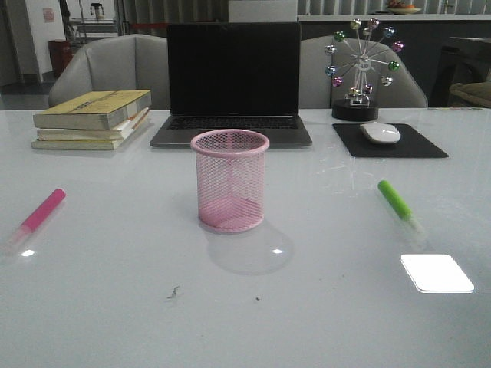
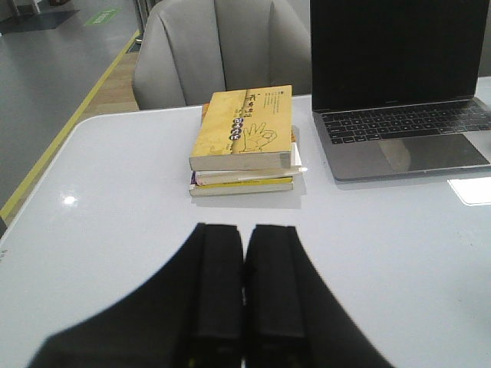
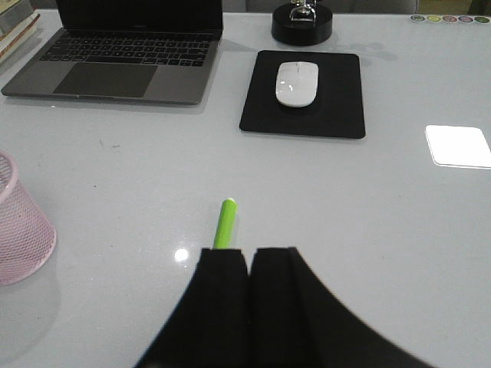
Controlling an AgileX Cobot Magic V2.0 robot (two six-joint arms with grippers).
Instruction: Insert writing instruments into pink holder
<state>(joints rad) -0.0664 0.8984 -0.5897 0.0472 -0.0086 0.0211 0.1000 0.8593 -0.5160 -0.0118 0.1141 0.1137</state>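
Note:
The pink holder stands upright and empty in the middle of the table, and its side also shows in the right wrist view as a pink holder. A pink marker lies flat at the left. A green marker lies flat at the right. My right gripper is shut with nothing between its fingers; the green marker lies on the table just beyond it, partly hidden by one finger. My left gripper is shut and empty over bare table. Neither arm shows in the front view.
A stack of books sits at the back left and a laptop behind the holder. A white mouse on a black pad and a small ferris-wheel ornament are at the back right.

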